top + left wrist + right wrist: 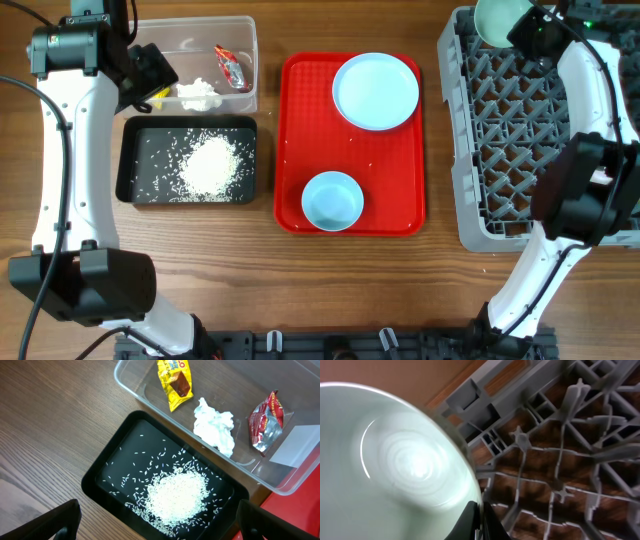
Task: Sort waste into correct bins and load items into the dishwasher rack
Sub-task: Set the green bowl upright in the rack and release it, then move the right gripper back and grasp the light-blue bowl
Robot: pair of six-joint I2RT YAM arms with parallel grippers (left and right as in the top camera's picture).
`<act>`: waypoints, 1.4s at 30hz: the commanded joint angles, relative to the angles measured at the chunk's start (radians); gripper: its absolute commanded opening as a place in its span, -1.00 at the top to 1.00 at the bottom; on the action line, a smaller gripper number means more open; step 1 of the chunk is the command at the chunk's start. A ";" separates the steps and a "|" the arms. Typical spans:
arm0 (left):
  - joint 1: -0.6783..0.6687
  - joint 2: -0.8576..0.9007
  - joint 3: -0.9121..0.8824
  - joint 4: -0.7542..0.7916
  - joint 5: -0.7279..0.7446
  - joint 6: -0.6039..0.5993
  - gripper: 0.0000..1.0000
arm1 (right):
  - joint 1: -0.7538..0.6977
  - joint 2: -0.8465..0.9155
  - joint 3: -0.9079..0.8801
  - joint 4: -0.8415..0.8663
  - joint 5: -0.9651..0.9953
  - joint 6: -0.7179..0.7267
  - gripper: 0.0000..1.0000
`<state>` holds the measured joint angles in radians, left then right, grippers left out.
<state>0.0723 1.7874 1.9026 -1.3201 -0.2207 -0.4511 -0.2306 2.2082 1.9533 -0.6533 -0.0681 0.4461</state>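
My right gripper (479, 522) is shut on the rim of a pale-green bowl (390, 465), held over the far left corner of the grey dishwasher rack (590, 140); the bowl also shows in the overhead view (498, 18). My left gripper (155, 527) is open and empty above the black tray (107, 467) holding loose rice (177, 495). The clear tub (280, 485) holds a yellow wrapper (175, 382), a white tissue (215, 425) and a red wrapper (265, 422). A light-blue plate (376, 91) and a light-blue bowl (332, 200) sit on the red serving tray (300, 140).
The red serving tray lies between the bins and the rack. The pink and yellow cups are out of view.
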 commanded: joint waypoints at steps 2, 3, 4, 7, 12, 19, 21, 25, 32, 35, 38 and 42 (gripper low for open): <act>0.004 -0.020 -0.006 0.000 -0.016 -0.010 -1.00 | 0.002 -0.142 0.003 -0.067 0.216 -0.125 0.92; 0.004 -0.020 -0.006 0.001 -0.016 -0.010 -1.00 | 0.006 -0.175 0.003 -0.100 0.297 -0.135 0.92; 0.004 -0.020 -0.006 0.000 -0.016 -0.009 -1.00 | 0.020 -0.209 0.003 -0.145 0.389 -0.137 0.91; 0.004 -0.020 -0.006 0.000 -0.016 -0.010 -1.00 | 0.118 -0.246 0.003 -0.185 0.681 -0.220 0.92; 0.004 -0.020 -0.006 0.000 -0.016 -0.010 -1.00 | 0.367 -0.169 0.002 0.026 1.194 -0.644 0.91; 0.004 -0.020 -0.006 0.000 -0.016 -0.010 -1.00 | 0.373 -0.017 0.002 0.158 1.294 -0.786 0.92; 0.004 -0.020 -0.006 0.000 -0.016 -0.010 -1.00 | 0.366 -0.001 0.002 0.175 1.277 -0.794 0.92; 0.004 -0.020 -0.006 0.000 -0.016 -0.010 -1.00 | 0.357 0.027 0.002 0.171 1.272 -0.808 0.92; 0.004 -0.020 -0.006 0.000 -0.016 -0.010 -1.00 | 0.356 0.027 -0.063 0.164 1.219 -0.795 0.92; 0.004 -0.020 -0.006 0.000 -0.016 -0.010 -1.00 | 0.356 0.027 -0.091 0.163 1.215 -0.798 0.91; 0.004 -0.020 -0.006 0.000 -0.016 -0.010 -1.00 | 0.355 0.027 -0.107 0.164 1.215 -0.802 0.92; 0.004 -0.020 -0.006 0.000 -0.016 -0.010 -1.00 | 0.363 0.027 -0.108 0.139 1.196 -0.802 0.91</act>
<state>0.0723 1.7874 1.9026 -1.3201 -0.2203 -0.4511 0.1291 2.2189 1.8568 -0.4923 1.1519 -0.3466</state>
